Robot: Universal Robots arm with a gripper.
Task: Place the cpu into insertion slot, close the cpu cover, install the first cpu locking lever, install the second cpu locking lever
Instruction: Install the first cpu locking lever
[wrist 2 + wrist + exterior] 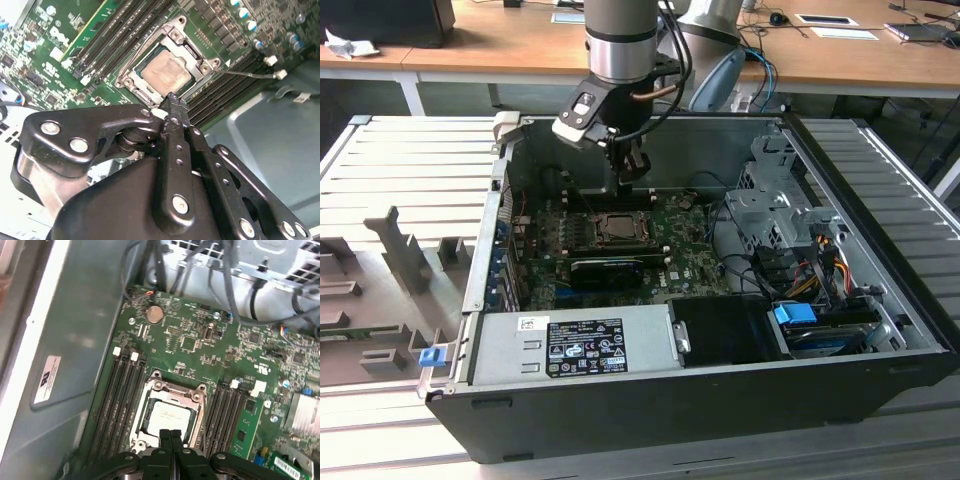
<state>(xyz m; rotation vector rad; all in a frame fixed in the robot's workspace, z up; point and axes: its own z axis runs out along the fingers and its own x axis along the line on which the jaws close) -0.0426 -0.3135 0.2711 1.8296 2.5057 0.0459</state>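
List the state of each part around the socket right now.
cpu: seated in the insertion slot
cpu cover: down flat around the cpu
locking lever: sticking out sideways, apparently unlatched
gripper: shut, tips in the air above the socket
computer case: open, side panel off

Looks like a robotics lab or electronics workshop. Under the fingers [633,168], has an opened computer case [670,410] with a bare green motherboard [695,262], set on a ribbed metal counter [410,160]. Well to one side of the fingers, holds grey part fixtures [405,255]. Far behind the fingers, shows wooden desks [500,45] strewn with papers [845,33].
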